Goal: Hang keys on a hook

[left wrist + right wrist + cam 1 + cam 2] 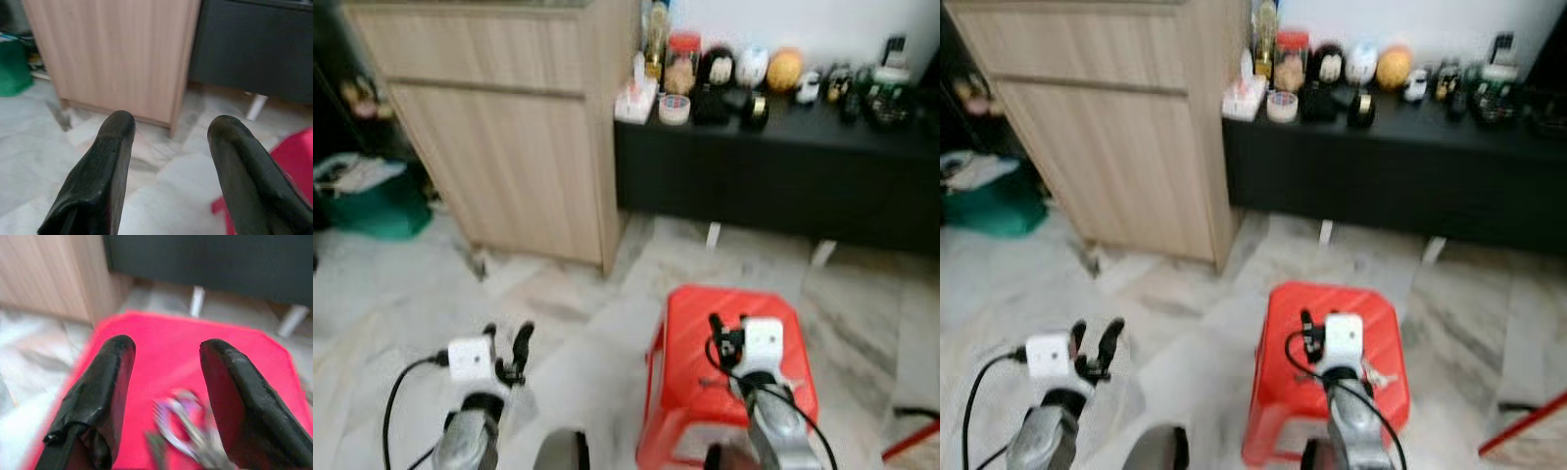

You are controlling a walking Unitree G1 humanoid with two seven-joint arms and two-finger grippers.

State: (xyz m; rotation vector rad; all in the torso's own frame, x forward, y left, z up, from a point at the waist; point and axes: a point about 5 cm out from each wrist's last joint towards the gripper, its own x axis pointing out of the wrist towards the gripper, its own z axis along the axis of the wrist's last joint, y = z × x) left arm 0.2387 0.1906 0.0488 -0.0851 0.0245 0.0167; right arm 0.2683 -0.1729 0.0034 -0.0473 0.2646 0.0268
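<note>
Right gripper [166, 362] spread open above silvery metal keys [188, 431] lying on glossy red plastic stool [161, 333]; left gripper [168, 132] likewise open, beside stool.

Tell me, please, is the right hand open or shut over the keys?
Open: the right hand has its two fingers spread wide, with the keys lying loose on the red stool between them.

From my seat the keys [183, 428] on the red stool [166, 340] are a smeared silver tangle (I can't count them), cut by the frame's lower edge. The clutter [754, 78] along the black cabinet's top is too blurred to name.
</note>
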